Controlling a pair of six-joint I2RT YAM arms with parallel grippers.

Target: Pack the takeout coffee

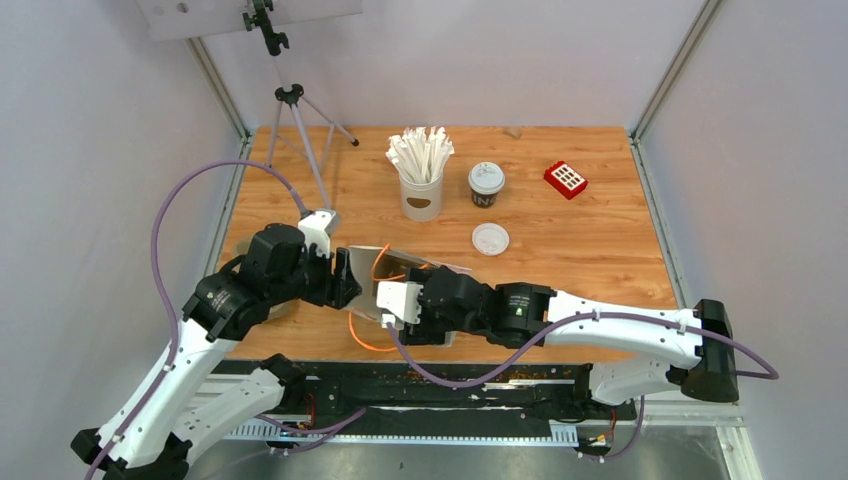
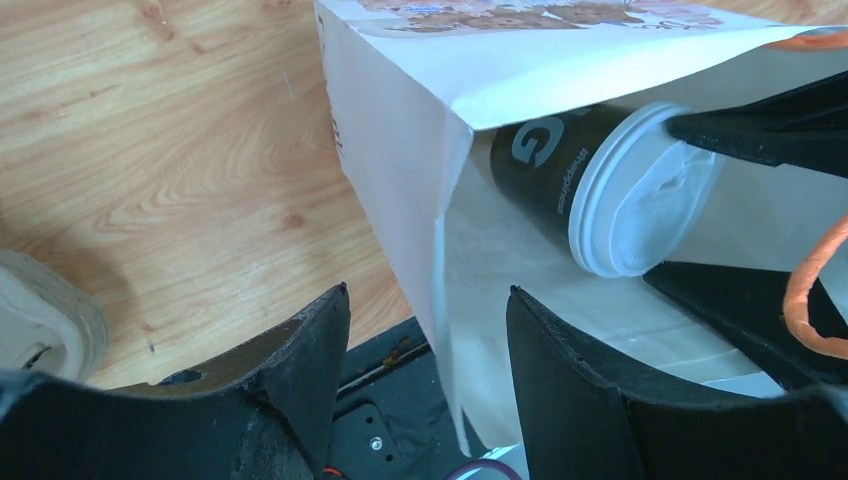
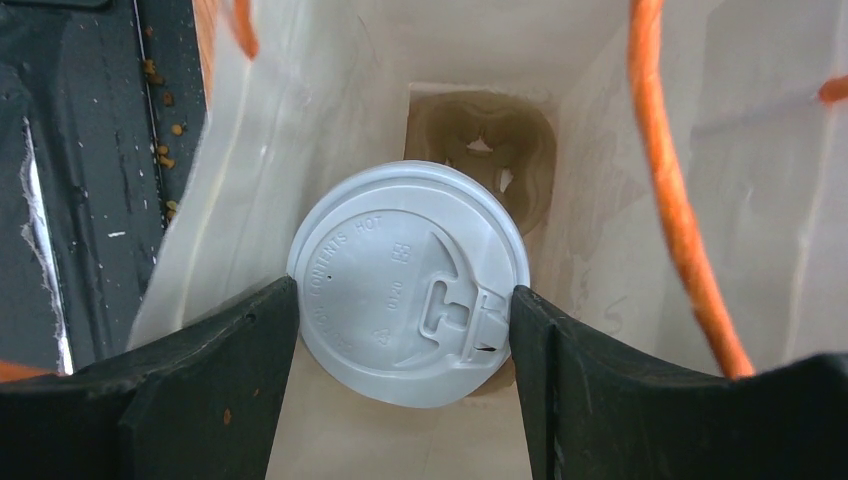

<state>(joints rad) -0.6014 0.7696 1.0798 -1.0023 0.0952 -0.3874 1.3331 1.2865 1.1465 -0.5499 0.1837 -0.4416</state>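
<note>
Your right claw (image 3: 402, 295), clamped on one lidded coffee cup (image 3: 385, 245), holds it inside the paper bag (image 3: 330, 60) short of the pulp carrier (image 3: 480, 140) only that wrist view shows, while your left claw (image 2: 428, 300) gapes empty astride the bag's edge and, overhead only, the second cup (image 1: 486, 185) stands unpacked at one o'clock.

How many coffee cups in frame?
2. One coffee cup stands on the table beyond the bag; the other lies inside the bag, gripped by the right gripper. Bag walls may hide more.
</note>
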